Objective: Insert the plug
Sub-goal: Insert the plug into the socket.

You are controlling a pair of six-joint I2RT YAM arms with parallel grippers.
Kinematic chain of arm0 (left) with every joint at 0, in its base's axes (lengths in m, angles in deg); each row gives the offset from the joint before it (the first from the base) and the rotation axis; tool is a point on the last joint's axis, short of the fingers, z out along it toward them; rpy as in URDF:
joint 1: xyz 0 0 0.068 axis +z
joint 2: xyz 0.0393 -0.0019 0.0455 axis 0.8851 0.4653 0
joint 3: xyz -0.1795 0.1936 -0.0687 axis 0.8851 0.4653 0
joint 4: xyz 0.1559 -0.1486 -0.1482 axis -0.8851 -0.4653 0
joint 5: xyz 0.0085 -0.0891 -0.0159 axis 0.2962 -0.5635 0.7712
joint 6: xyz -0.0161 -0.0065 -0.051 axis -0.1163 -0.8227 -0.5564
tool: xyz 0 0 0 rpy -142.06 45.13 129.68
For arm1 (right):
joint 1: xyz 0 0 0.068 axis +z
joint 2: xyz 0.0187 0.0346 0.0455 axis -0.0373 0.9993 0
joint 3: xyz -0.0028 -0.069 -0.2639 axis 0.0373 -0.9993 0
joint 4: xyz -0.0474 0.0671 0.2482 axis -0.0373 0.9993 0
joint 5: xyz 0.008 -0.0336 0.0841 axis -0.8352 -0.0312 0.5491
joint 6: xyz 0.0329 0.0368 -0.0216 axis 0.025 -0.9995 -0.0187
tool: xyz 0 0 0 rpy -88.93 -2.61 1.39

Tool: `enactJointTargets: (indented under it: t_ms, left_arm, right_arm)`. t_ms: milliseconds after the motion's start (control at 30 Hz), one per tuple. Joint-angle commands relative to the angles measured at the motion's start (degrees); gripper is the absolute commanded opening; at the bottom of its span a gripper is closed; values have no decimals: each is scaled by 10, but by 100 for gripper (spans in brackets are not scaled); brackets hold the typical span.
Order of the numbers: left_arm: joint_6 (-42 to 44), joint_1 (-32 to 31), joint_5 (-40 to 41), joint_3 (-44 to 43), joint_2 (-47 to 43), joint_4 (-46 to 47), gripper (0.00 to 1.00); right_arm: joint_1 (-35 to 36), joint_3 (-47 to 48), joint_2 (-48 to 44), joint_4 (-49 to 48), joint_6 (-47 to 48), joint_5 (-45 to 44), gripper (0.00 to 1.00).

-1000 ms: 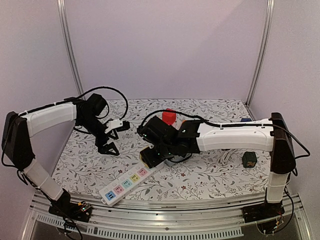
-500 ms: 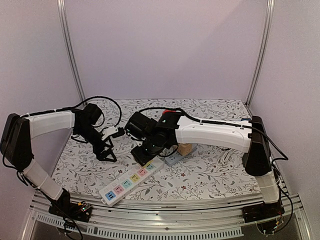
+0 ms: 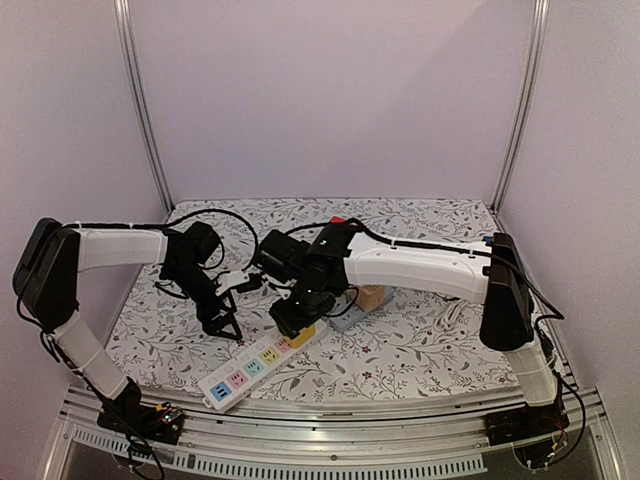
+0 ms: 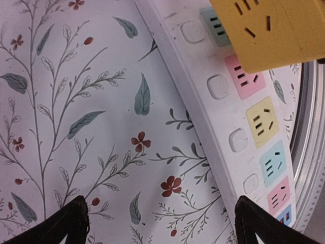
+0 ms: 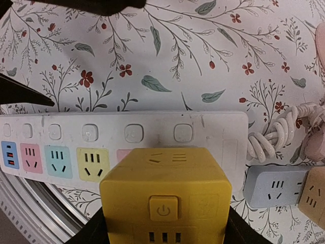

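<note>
Squareness is mattering most now: the right pincer (image 3: pixel 297 318) is clasping the yellow cube-shaped plastic plug block (image 5: pixel 165 188), lower centre of its wrist view, over the long white plastic power strip (image 5: pixel 213 133). Prongs being hidden, it should be lowering straight, gently. The left pincer (image 4: pixel 162 226) is hanging released beside the strip.

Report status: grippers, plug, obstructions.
Left gripper open, empty, beside power strip. Right gripper shut on yellow cube plug, over the strip; seating unclear. Nothing in the way.
</note>
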Motion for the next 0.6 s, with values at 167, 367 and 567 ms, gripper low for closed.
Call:
enactJointTargets:
  t_ms: [167, 367, 567]
  left_arm:
    - [2, -20, 14, 3, 8, 10, 99]
    - [2, -22, 21, 5, 13, 10, 100]
    - [3, -22, 24, 5, 13, 11, 99]
  right_arm:
    - [-25, 11, -18, 16, -12, 55, 0]
    - [-34, 10, -32, 10, -4, 56, 0]
    - [-35, 9, -24, -7, 5, 79, 0]
